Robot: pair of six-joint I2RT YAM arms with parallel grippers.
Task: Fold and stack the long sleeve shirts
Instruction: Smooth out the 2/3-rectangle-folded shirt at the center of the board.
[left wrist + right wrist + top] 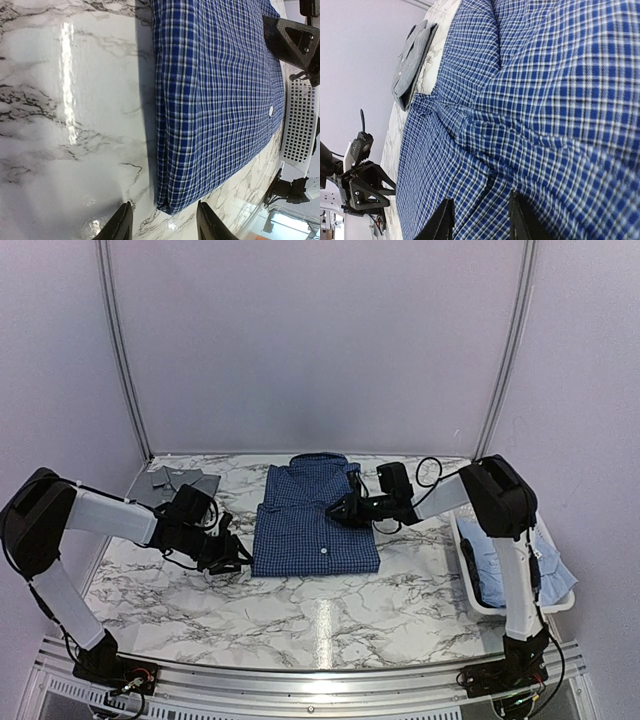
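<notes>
The dark blue checked shirt [315, 515] lies folded flat in the middle of the marble table. My left gripper [235, 555] sits low at the shirt's near left corner, open; that corner [172, 202] lies just ahead between the fingertips, not gripped. My right gripper [340, 510] rests over the shirt's right part near the collar. Its jaws stand apart, open, on wrinkled checked cloth [530, 100]. The grey shirt [180, 480] lies folded at the back left. The light blue shirt [520, 560] is crumpled in a basket at the right.
A white perforated basket [470, 585] stands at the table's right edge, also in the left wrist view [300, 120]. Bare marble [300, 625] spreads between the checked shirt and the arm bases. Walls close the back and both sides.
</notes>
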